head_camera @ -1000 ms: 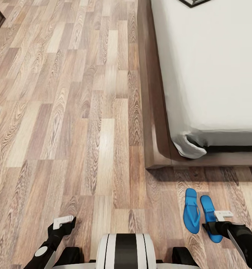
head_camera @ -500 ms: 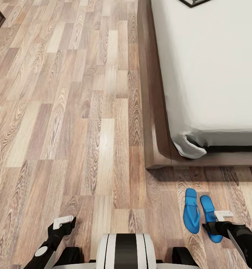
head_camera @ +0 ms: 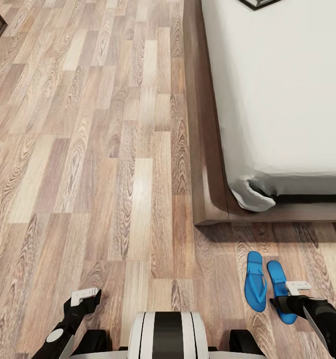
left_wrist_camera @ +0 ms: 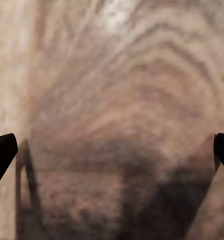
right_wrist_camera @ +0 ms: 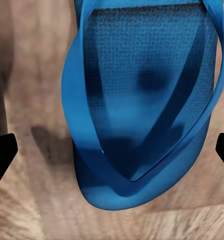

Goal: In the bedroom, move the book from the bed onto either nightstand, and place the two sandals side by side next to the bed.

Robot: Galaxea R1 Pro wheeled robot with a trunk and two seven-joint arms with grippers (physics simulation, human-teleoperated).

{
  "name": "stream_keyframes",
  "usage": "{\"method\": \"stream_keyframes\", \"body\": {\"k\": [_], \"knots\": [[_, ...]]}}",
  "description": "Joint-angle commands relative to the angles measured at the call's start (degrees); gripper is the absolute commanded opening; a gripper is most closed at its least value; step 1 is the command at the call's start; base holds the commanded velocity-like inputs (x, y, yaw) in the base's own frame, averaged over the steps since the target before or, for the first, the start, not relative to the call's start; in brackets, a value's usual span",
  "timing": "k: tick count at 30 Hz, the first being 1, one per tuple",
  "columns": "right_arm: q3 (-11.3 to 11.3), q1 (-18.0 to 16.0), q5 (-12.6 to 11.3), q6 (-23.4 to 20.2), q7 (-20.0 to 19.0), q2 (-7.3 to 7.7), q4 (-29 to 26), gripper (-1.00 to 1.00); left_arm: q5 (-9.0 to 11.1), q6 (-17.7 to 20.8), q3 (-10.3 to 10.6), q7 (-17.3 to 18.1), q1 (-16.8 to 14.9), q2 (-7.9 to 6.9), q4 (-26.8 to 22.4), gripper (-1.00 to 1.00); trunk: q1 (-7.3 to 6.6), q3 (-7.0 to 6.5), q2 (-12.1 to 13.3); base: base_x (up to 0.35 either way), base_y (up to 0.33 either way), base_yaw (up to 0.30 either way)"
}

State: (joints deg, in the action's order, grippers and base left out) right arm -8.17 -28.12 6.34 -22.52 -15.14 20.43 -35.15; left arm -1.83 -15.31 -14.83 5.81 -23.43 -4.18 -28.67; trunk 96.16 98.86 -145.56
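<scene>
Lying side by side near the bed's (head_camera: pixel 208 164) foot, two sandals (head_camera: pixel 266 285) are seen — the right claw (head_camera: pixel 292 295) spread above one; the left claw (head_camera: pixel 83 298) spread too.

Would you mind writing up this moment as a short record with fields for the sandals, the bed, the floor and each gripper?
sandals: two blue flip-flops, left sandal and right sandal, side by side on the floor just off the bed's corner
bed: dark wooden frame, pale mattress
floor: wood planks
right gripper: open, over the right sandal
left gripper: open, over bare floor, holding nothing
</scene>
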Motion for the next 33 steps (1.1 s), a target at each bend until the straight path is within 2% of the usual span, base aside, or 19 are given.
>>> {"method": "stream_keyframes", "body": {"k": [1, 16, 33], "knots": [[-0.31, -0.01, 0.61, -0.25, -0.51, -0.04, -0.1, 1.0, -0.36, 0.02, -0.46, 0.24, -0.04, 0.05, 0.11, 1.0, 0.0, 0.03, -0.01, 0.0, 0.0, 0.0], [-0.3, -0.01, 0.61, -0.28, -0.51, -0.04, -0.1, 1.0, -0.36, 0.07, -0.42, 0.2, -0.04, 0.05, 0.12, 1.0, 0.0, 0.03, -0.01, 0.0, 0.0, 0.0], [-0.3, -0.01, 0.61, -0.28, -0.51, -0.04, -0.1, 1.0, -0.36, 0.1, -0.37, 0.17, -0.04, 0.48, 0.11, 1.0, -0.44, -3.74, 0.22, 0.0, 0.0, 0.0]]}}
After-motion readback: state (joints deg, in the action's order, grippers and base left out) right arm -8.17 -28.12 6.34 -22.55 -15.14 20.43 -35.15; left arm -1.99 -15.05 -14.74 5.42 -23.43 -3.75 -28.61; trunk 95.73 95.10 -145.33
